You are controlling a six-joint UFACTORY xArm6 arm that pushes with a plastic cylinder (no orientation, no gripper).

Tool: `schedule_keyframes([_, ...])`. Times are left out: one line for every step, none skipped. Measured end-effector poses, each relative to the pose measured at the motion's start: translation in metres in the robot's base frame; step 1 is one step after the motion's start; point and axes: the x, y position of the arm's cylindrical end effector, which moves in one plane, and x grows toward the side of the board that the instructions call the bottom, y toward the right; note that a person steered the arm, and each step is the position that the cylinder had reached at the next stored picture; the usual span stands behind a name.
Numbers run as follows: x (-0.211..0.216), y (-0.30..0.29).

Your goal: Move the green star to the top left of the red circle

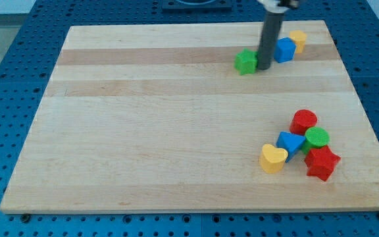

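my tip (264, 68) is touching the green star (246, 62) on its right side, well above the red circle (303, 121); no jaws, just a rod.

All I can see of my arm is a straight, dark grey rod with a smooth, round, matte shaft. At the view's top it runs into a pale, whitish collar, mostly cropped. My tip (264, 68) ends plain and blunt, same dark colour.
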Motion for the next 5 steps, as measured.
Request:
schedule_keyframes([-0.003,-0.004])
schedule_keyframes([-0.033,-0.002])
schedule_keyframes([-0.054,-0.019])
schedule_keyframes([-0.021,-0.038])
schedule_keyframes([0.022,-0.027])
